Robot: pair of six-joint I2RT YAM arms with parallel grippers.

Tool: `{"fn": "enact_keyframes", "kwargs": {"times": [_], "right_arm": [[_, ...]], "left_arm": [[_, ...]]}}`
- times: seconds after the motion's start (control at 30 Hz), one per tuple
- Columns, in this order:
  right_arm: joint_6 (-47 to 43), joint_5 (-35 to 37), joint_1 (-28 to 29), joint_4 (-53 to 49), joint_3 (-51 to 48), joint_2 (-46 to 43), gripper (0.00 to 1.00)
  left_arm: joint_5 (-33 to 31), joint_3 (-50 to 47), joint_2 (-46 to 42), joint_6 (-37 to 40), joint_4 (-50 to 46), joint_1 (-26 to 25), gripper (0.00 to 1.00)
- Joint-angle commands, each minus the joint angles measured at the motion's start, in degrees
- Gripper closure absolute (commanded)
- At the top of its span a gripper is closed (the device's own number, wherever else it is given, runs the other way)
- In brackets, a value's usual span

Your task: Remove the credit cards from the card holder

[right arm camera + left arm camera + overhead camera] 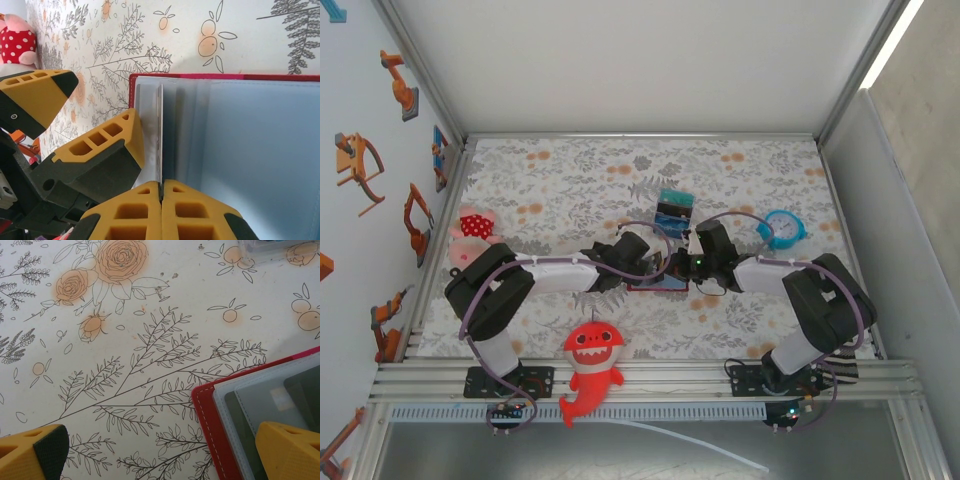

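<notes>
Your card holder [658, 288] lies open at the middle of the flowered surface [560, 180], between the two end effectors, with the striped block [673, 210] at its 12 o'clock and the teal alarm clock [783, 230] at its 2 o'clock. Treat the credit cards [295, 395] as light, stiff and slick: they sit flat in clear sleeves, so I judge the only workable hold is a pinch on an exposed edge, drawn out along the pocket, while the soft, light holder is pinned down or it will lift with them. Your right end effector [160, 186] is pressed fully closed on a thin pale sheet [160, 130] standing on edge; whether that is a card or a sleeve leaf you cannot tell. Your left end effector [160, 437] is spread wide and grips nothing, one yellow finger [287, 450] over the holder's red-stitched corner. The right wrist view gives you the pinch itself and the bluish-grey panels [250, 150]. The left wrist view gives you the cards face-on through the plastic. From above, the arms cover most of the holder, but its neighbours read clearly.
</notes>
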Motion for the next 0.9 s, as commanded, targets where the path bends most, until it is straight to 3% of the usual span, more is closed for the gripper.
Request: {"fn": "enact_keyframes", "kwargs": {"times": [0.0,0.57,0.7,0.87], "right_arm": [[0.6,-2.5,-0.3,4.1,0.4,0.7,0.93],[-0.3,-2.5,1.0,4.8,2.7,4.4,0.82],[-2.7,0.3,1.1,-0.2,3.5,2.7,0.93],[-6.9,6.0,1.0,-10.6,4.8,-1.1,0.99]], "left_arm": [[1.2,0.2,2.4,0.1,-4.3,-0.1,0.03],[1.4,0.2,2.9,-0.3,-4.0,-0.1,0.03],[1.2,0.0,2.6,-0.4,-4.1,-0.1,0.03],[0.7,-0.3,2.3,0.1,-3.5,0.0,0.03]]}}
